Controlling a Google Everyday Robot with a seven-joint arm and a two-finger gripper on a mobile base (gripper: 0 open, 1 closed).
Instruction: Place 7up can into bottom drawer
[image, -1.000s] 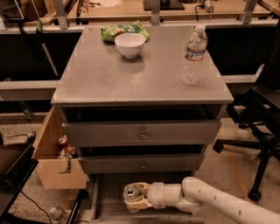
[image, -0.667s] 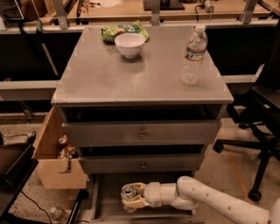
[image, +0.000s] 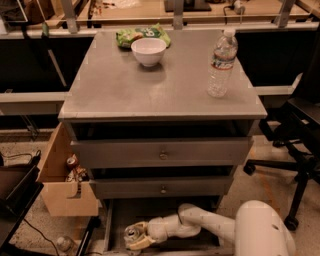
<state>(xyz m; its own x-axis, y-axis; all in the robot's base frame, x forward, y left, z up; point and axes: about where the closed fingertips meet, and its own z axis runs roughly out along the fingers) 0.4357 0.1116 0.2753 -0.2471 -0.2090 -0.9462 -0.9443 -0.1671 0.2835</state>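
Note:
The 7up can (image: 133, 233) shows its silver top low in the camera view, inside the open bottom drawer (image: 114, 220) near its left front. My gripper (image: 136, 238) reaches in from the right on a white arm, and its pale fingers (image: 142, 243) wrap the can, which stands upright just above or on the drawer floor. The drawer's front part is cut off by the picture's lower edge.
Two shut grey drawers with brass knobs (image: 163, 155) sit above. On the cabinet top stand a white bowl (image: 148, 51), a green chip bag (image: 142, 35) and a water bottle (image: 222, 63). A tan wooden box (image: 64, 189) hangs at left; an office chair (image: 300, 150) stands at right.
My arm and the can have shifted slightly left and lower within the bottom drawer. The view of the cabinet is unchanged.

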